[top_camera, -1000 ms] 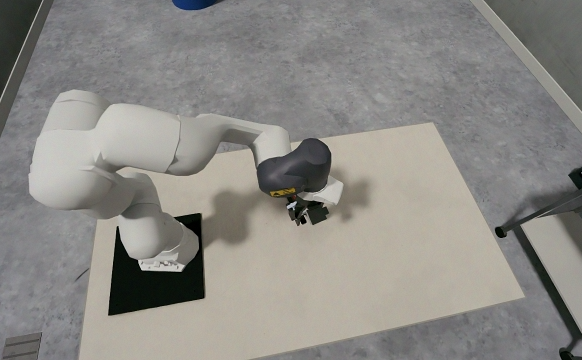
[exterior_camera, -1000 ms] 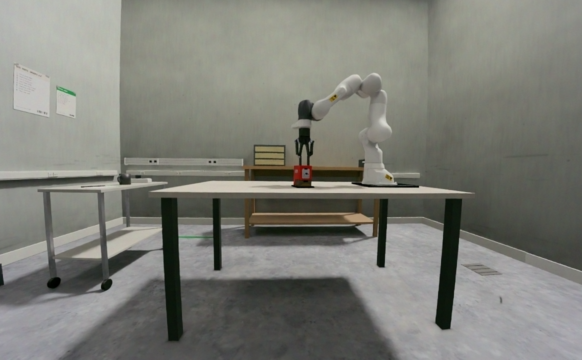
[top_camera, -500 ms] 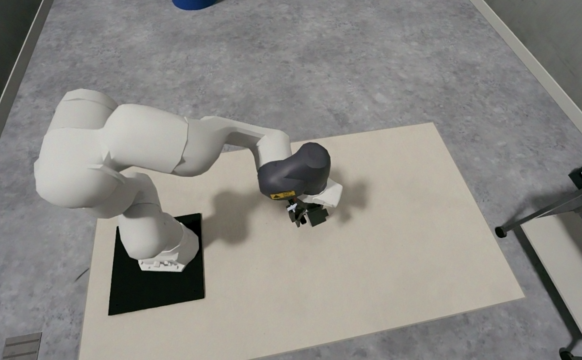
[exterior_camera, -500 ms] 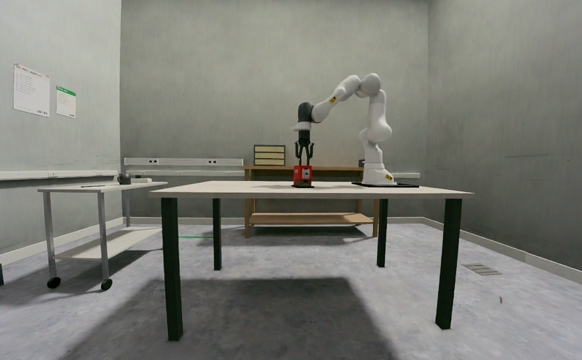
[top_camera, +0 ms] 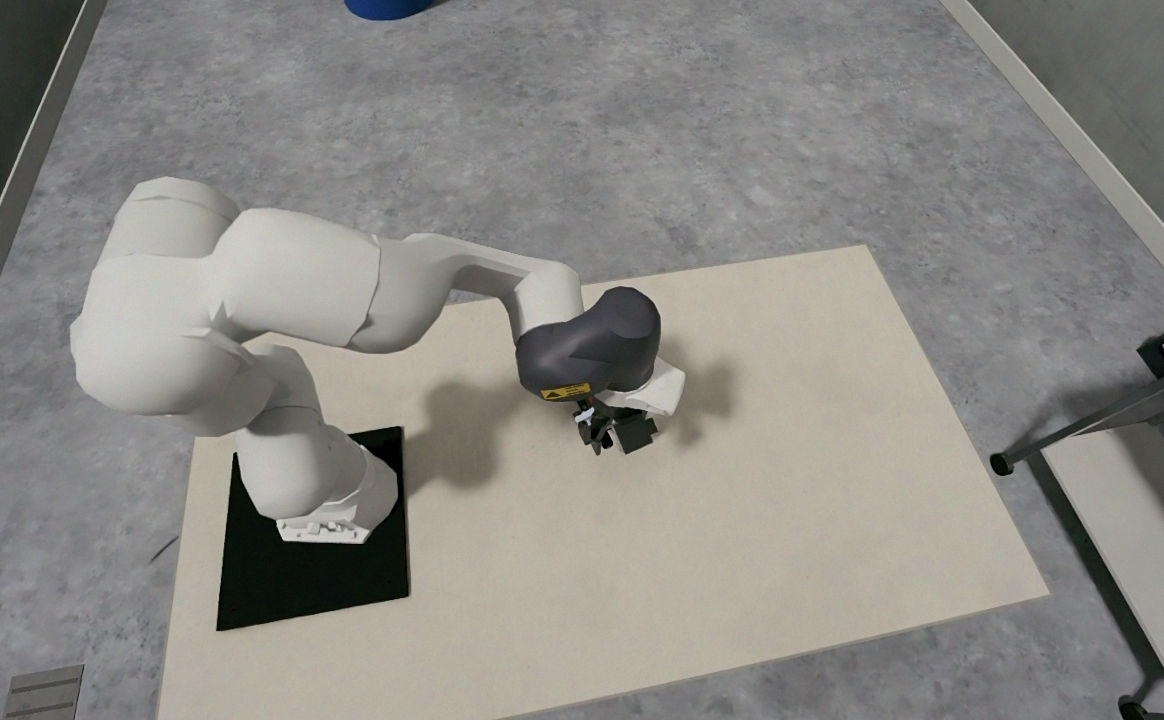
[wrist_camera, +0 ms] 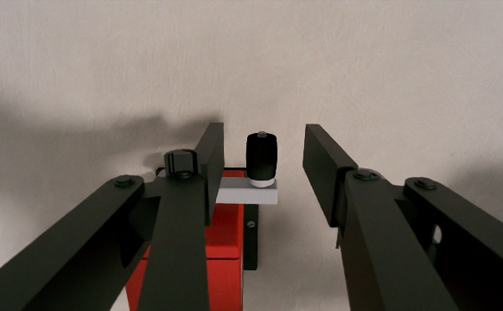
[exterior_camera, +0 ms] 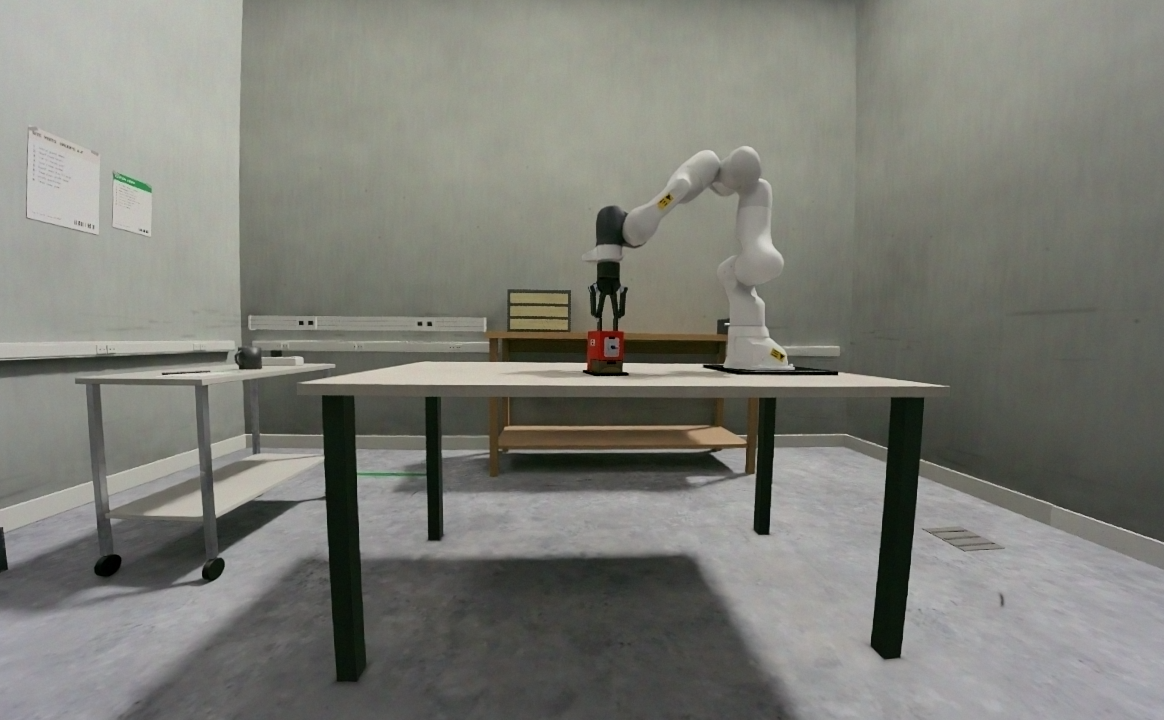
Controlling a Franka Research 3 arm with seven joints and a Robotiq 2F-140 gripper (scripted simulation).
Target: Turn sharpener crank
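The red sharpener (exterior_camera: 605, 351) stands on the table, directly below my gripper (exterior_camera: 607, 314). In the wrist view I look down on its red body (wrist_camera: 217, 242), its grey crank arm (wrist_camera: 246, 193) and the black crank knob (wrist_camera: 261, 159) sticking out sideways. My gripper (wrist_camera: 264, 145) is partly open and empty, with a finger on each side of the knob and a gap on both sides. It hangs just above the sharpener. In the overhead view the wrist hides most of the sharpener (top_camera: 608, 429).
The robot base sits on a black plate (top_camera: 313, 528) at the table's left end. A wheeled cart (exterior_camera: 201, 376) stands beside the table, and a wooden bench (exterior_camera: 613, 385) behind it by the wall.
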